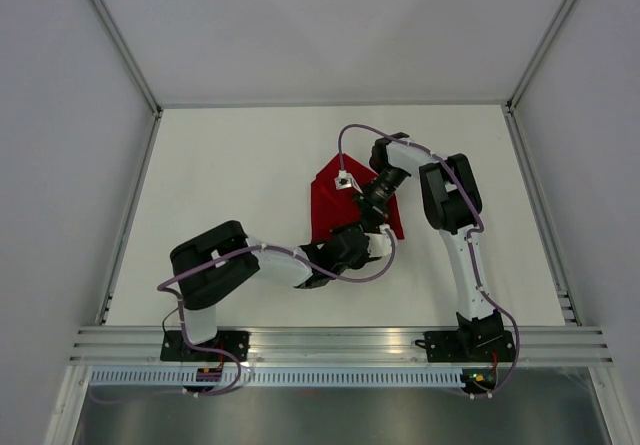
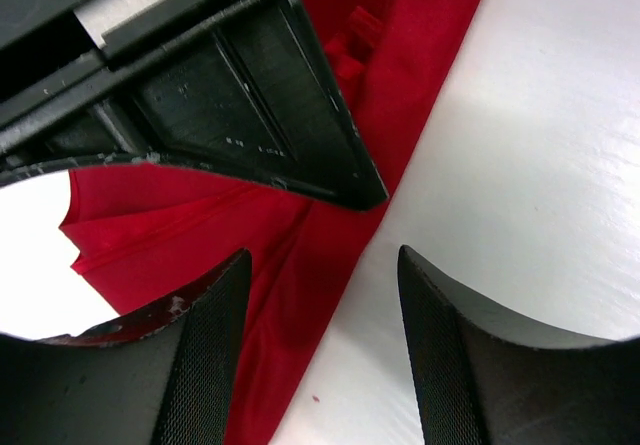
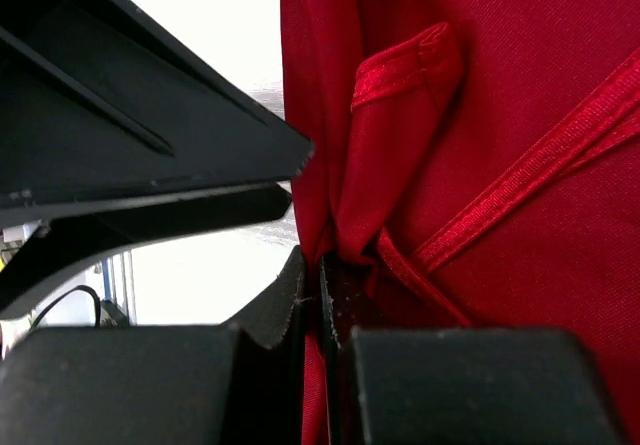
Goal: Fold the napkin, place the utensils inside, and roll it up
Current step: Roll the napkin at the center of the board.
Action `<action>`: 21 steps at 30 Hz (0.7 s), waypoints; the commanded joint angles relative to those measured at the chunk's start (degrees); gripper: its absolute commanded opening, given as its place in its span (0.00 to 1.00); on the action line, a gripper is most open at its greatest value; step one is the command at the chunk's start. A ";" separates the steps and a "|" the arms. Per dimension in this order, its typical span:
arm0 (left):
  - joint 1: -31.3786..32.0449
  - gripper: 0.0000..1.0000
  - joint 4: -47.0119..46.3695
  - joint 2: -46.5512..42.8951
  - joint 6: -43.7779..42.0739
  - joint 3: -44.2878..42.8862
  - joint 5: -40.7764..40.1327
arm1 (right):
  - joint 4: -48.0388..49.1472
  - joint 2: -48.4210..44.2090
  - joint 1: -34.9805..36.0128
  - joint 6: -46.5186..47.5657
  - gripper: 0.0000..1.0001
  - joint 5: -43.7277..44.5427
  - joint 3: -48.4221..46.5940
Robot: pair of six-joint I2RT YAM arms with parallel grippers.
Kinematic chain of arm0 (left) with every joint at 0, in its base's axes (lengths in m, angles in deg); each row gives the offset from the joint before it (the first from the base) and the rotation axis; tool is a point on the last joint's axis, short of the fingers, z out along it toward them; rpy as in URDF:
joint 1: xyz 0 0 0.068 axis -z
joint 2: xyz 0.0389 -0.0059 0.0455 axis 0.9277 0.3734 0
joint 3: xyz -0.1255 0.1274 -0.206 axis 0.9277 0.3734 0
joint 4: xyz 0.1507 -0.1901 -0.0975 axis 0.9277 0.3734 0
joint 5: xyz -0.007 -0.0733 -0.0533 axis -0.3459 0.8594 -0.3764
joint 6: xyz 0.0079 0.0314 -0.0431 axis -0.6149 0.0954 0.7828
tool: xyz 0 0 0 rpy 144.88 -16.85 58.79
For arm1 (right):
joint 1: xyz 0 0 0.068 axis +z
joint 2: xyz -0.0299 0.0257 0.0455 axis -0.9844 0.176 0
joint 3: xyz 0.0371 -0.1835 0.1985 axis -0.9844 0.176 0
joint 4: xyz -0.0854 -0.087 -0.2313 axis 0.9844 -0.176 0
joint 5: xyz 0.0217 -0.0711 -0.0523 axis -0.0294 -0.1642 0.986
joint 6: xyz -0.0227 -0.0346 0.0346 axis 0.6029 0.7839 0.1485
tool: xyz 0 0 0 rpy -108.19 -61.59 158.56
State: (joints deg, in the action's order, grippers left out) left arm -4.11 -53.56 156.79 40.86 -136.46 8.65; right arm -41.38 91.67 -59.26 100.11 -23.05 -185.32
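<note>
— How far have they got?

— Not far, I'd say. On the white table [image 1: 230, 185] the left arm [image 1: 215, 270] comes in from seven o'clock and the right arm [image 1: 452, 200] from five. Both meet over the napkin [image 1: 325, 205].

— Where's that lying?

— Near the table's middle, a touch toward one o'clock. It's doubled over into an uneven shape with the layers overlapping, and a hem [image 3: 520, 180] runs slantwise across the top layer. So the folding looks under way, not finished.

— And the claws?

— The left claw [image 2: 322, 260] sits at the napkin's six o'clock edge, where cloth meets bare table. Its jaws are well apart with nothing between them. The right claw [image 3: 320, 270], just beyond it toward twelve, is pinched tight on a gathered bit of the red cloth.

— Utensils?

— None that I can see. The fold wants tidying, then the utensils go in, then comes the rolling. Most of the job is left, by my reckoning.
</note>
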 commanded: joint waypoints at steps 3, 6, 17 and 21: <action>-2.61 0.65 -2.79 2.52 -1.12 -1.96 3.81 | 1.17 3.46 -0.56 2.24 0.09 5.68 -0.79; -3.93 0.64 -1.03 2.70 0.29 -2.05 7.31 | 1.17 3.63 -0.65 2.07 0.09 6.12 -0.97; -7.71 0.37 12.94 8.50 5.04 -8.98 23.41 | 1.08 4.60 -0.65 1.01 0.09 6.56 -2.38; -10.25 0.24 17.94 10.25 6.89 -11.27 30.44 | 1.08 4.69 -0.65 0.84 0.09 6.29 -2.73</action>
State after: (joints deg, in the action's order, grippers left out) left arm -12.33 -44.64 162.00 43.27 -146.65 29.52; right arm -42.25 92.65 -60.88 98.32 -21.41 -187.77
